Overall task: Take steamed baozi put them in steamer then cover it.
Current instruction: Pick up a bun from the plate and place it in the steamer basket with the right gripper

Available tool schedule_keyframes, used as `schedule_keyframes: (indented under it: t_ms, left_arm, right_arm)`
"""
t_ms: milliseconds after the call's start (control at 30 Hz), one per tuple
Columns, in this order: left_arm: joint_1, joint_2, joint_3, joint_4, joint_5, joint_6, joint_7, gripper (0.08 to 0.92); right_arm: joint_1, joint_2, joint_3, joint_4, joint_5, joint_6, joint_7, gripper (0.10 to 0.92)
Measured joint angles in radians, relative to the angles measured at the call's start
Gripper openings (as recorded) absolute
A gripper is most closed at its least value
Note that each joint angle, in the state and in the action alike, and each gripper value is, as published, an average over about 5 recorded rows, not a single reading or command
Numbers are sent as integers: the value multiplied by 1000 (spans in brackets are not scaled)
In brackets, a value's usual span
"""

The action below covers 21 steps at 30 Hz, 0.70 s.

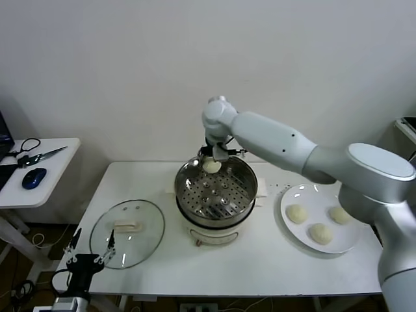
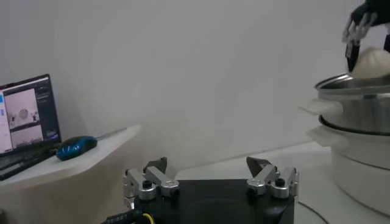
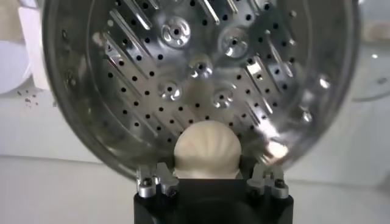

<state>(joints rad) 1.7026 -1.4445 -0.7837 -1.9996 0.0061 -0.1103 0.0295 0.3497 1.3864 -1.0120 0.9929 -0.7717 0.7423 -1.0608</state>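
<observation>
My right gripper [image 1: 213,161] hangs over the far rim of the steamer [image 1: 188,174] and is shut on a baozi [image 1: 212,167]. In the right wrist view the pleated bun [image 3: 208,146] sits between the fingers, above the perforated tray [image 3: 201,61]. Three more baozi [image 1: 297,213] [image 1: 320,234] [image 1: 339,214] lie on the white plate [image 1: 286,224] to the right. The glass cover [image 1: 140,244] rests flat on the table, left of the steamer. My left gripper [image 1: 88,259] is parked open at the table's front left corner, nothing between its fingers [image 2: 155,173].
A small side table [image 1: 62,146] at the left carries a blue mouse [image 1: 34,177] and scissors [image 1: 40,156]. A laptop screen [image 2: 24,115] shows in the left wrist view. A white wall stands close behind the table.
</observation>
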Motion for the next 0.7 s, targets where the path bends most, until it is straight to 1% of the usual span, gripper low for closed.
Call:
schedule_keyframes:
  t_ms: [200,400,567,700]
  left_arm:
    - [-2,2,4,5,-8,0,0,823]
    - [-2,-2,8,1,-15,3,-3,823]
    - [-7,-6,6,-9,-22,11,-7,823]
    - [-6,-12,8,-16,-24,15,-9,823]
  right_arm:
    - [-39,13,5,-10,-54,10,14,705]
    - [-49,17,6,-9,-74,-2,17,803]
    - [-40,8,7,5,-48,-18,-2,822]
    - [-13,-17,4,37,13,-38,-24,823]
